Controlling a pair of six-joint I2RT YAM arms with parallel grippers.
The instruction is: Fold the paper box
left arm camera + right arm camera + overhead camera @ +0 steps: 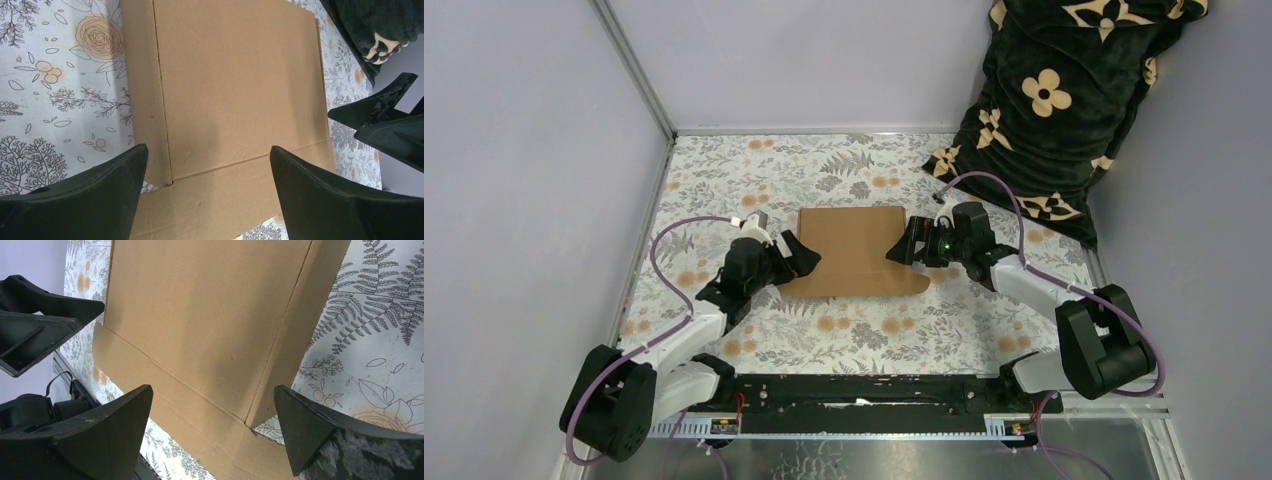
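Note:
The paper box (pixel 852 250) lies as a partly folded brown cardboard box in the middle of the floral table. My left gripper (pixel 801 258) hovers at its left edge, open, with nothing between the fingers. My right gripper (pixel 906 245) hovers at its right edge, also open and empty. In the left wrist view the paper box (pixel 235 90) shows a creased side flap on the left, and my left gripper (pixel 207 165) frames its near fold line. In the right wrist view the paper box (pixel 200 325) shows a side flap on the right, seen between the fingers of my right gripper (pixel 212 405).
A black pillow with tan flower prints (pixel 1064 90) leans at the back right corner, close behind the right arm. Grey walls and a metal frame post (pixel 639 75) close the table (pixel 844 335) on the left and back.

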